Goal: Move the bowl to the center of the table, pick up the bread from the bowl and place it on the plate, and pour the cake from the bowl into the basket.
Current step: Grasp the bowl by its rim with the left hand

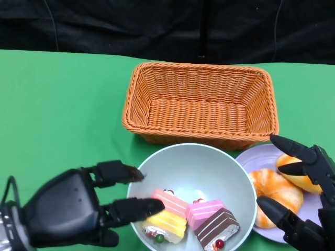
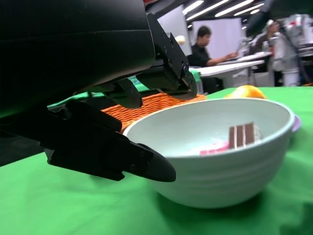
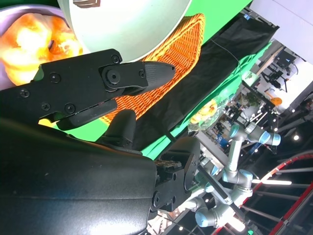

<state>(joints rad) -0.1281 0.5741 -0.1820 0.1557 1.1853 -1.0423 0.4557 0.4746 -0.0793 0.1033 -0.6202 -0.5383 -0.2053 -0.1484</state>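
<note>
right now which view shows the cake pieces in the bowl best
The head view: it looks down into the bowl at all the cake pieces. The left wrist view catches only two past the rim; the right wrist view shows none clearly.

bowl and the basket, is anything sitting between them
Nothing. In the head view the bowl sits right in front of the basket, its far rim almost at the basket's near wall; open green table shows to the bowl's left, and the bread plate sits to its right.

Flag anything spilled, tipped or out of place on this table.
Nothing stands out. The cake pieces lie jumbled but inside the upright bowl, the bread sits on the plate, and the basket stands level and empty.
</note>
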